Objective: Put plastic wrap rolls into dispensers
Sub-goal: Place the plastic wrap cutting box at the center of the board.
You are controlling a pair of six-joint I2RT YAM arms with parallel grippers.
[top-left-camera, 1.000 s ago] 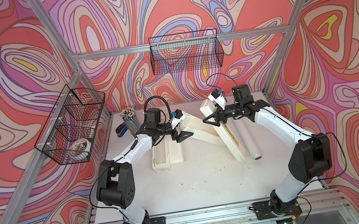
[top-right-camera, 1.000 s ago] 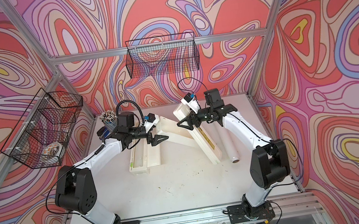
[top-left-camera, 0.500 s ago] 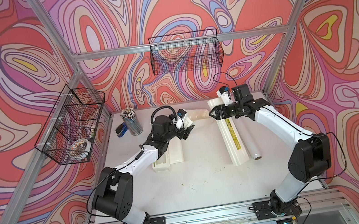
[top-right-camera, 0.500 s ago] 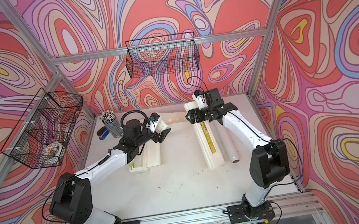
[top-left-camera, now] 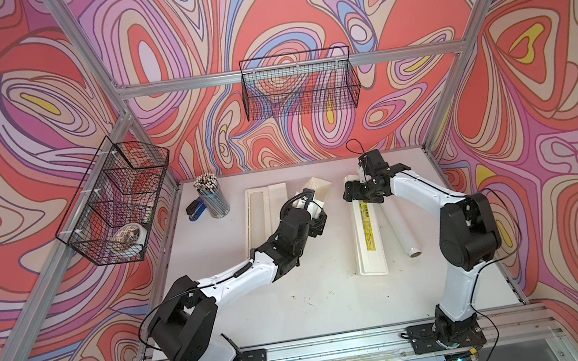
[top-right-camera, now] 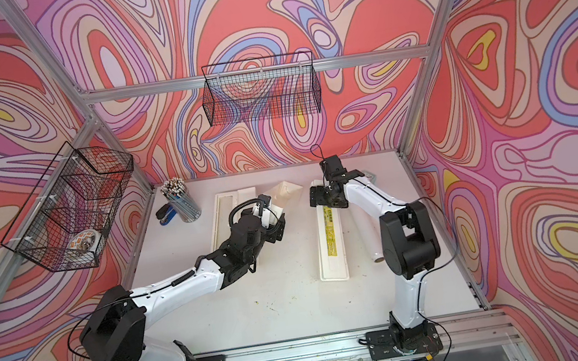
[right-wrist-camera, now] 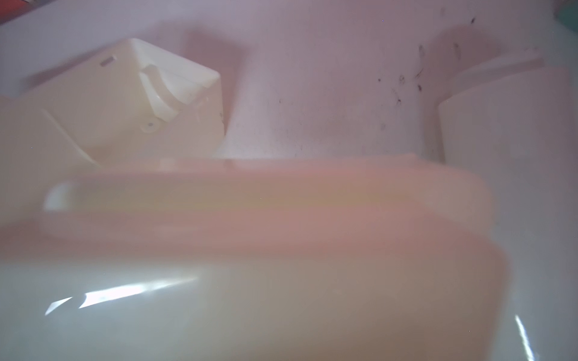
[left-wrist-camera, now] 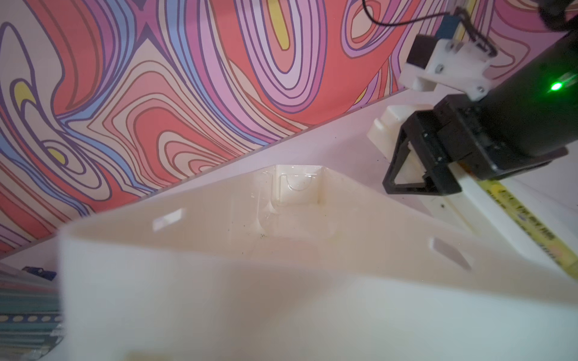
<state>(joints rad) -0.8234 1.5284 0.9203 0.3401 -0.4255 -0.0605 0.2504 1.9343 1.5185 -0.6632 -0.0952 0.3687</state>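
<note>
White tabletop (top-left-camera: 316, 300), swirl-patterned walls (top-left-camera: 257, 21). Left claw (top-left-camera: 318, 219) clamps tilted cream-white open plastic dispenser box (top-left-camera: 319, 186) by one end. Right claw (top-left-camera: 360, 194) wide astride yellow-labelled dispenser (top-left-camera: 370, 250); grip unclear. Nearby, translucent-white wrap roll (top-left-camera: 402, 234). Risk: end-held box sags, slips.

Right wrist view: labelled dispenser (right-wrist-camera: 281, 250) a close blur, cut off. Left wrist view: raised dispenser (left-wrist-camera: 219, 297) closest wall unfocused. Roll (top-left-camera: 402, 230) far end hidden under right arm (top-left-camera: 417, 186)

Three dispensers (top-left-camera: 367, 258), one roll (top-left-camera: 399, 227)
</note>
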